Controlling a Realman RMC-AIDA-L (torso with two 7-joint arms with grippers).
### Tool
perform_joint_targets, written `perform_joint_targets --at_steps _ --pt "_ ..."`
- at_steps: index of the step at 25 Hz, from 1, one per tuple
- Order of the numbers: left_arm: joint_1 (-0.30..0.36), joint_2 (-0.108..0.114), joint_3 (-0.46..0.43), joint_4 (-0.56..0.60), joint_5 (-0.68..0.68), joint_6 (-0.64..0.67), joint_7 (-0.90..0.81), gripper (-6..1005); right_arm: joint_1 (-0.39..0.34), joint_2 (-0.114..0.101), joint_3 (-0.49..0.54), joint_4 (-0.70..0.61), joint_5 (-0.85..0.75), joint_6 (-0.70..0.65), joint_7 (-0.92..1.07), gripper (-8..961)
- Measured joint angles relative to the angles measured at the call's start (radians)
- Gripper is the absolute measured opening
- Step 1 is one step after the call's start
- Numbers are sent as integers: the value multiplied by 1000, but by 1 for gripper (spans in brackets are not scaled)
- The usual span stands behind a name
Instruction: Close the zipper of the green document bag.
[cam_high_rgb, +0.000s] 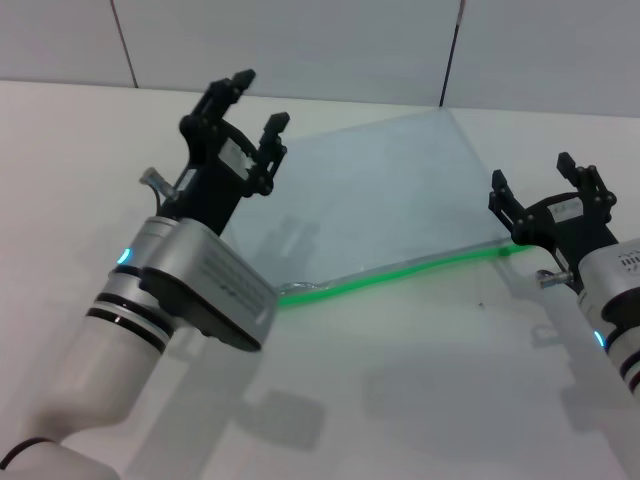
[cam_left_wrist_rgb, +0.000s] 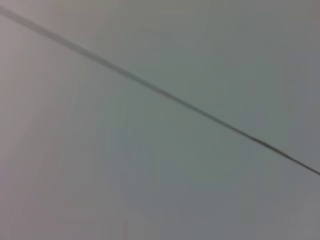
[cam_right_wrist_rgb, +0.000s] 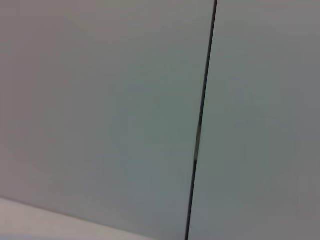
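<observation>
The green document bag (cam_high_rgb: 385, 195) lies flat on the white table, a pale translucent pouch. Its zipper (cam_high_rgb: 400, 271) is the bright green strip along the edge nearest me; at its left end the clear plastic beside the strip looks wrinkled. My left gripper (cam_high_rgb: 260, 100) is lifted above the bag's left edge, open, holding nothing. My right gripper (cam_high_rgb: 535, 180) stands open just past the zipper's right end, also with nothing in it. Neither wrist view shows the bag or any fingers.
The white table (cam_high_rgb: 420, 380) stretches wide in front of the bag. Grey wall panels with a dark seam (cam_high_rgb: 452, 50) rise behind it; the left wrist view shows only such a seam (cam_left_wrist_rgb: 160, 90), the right wrist view another seam (cam_right_wrist_rgb: 200, 125).
</observation>
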Motion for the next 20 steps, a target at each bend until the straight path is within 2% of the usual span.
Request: perform_joint_targets --at_steps 6,12,20 --pt "-4 2 -2 -36 -32 -46 -225 596 5 0 9 -6 7 17 10 828" --pt "-8 2 -15 -56 -45 -63 -328 588 8 0 10 -29 50 95 13 828" --pt "-6 5 -52 -60 -74 -91 -487 583 15 -1 11 -38 85 114 15 828"
